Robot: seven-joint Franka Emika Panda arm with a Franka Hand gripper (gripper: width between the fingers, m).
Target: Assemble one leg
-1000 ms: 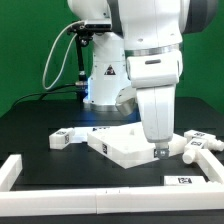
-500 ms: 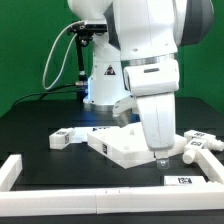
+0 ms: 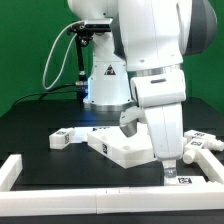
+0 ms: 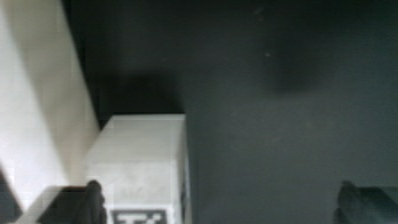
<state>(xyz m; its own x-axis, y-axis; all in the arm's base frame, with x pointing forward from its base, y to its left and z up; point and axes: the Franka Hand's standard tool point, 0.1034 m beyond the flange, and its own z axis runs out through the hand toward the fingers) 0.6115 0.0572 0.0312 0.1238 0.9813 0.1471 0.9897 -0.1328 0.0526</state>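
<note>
My gripper [image 3: 169, 172] hangs low over the black table at the front of the exterior view's right, just past the corner of the large white square panel [image 3: 122, 147]. It is open and empty. In the wrist view its fingertips [image 4: 71, 204] stand wide apart, and my gripper [image 4: 221, 206] has a white leg [image 4: 139, 160] with a tag sticker lying close to one finger. Two more legs [image 3: 197, 141] lie at the exterior view's right. Another leg [image 3: 62, 138] lies at the exterior view's left.
A low white wall [image 3: 90, 200] runs along the table's front and up the exterior view's left side [image 3: 10, 172]. A tag sticker [image 3: 183, 180] sits on the leg beside that wall near my gripper. A white surface [image 4: 36, 100] borders the leg in the wrist view.
The arm has moved almost straight down, carrying the gripper lower toward the table. The parts have not moved.
</note>
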